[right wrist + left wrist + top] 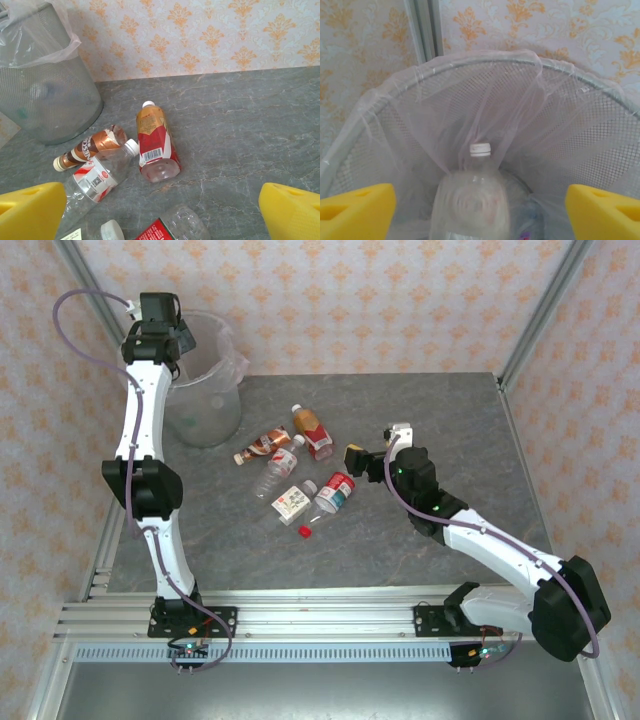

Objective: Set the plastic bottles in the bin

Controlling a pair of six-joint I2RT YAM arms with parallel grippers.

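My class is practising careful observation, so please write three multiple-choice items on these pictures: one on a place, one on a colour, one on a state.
1. Where on the table does the bin stand, seen from the top camera?
A. far left corner
B. near right corner
C. in the middle, among the bottles

2. What colour is the cap of the clear bottle in the bin?
A. red
B. green
C. white

3. How is the right gripper?
A. shut on a bottle
B. open, holding nothing
C. shut on a loose cap

Answers:
1 A: the bin stands at the far left corner of the table.
2 C: the left wrist view shows the clear bottle with a white cap.
3 B: the right gripper has its yellow fingers wide apart, with nothing between them.
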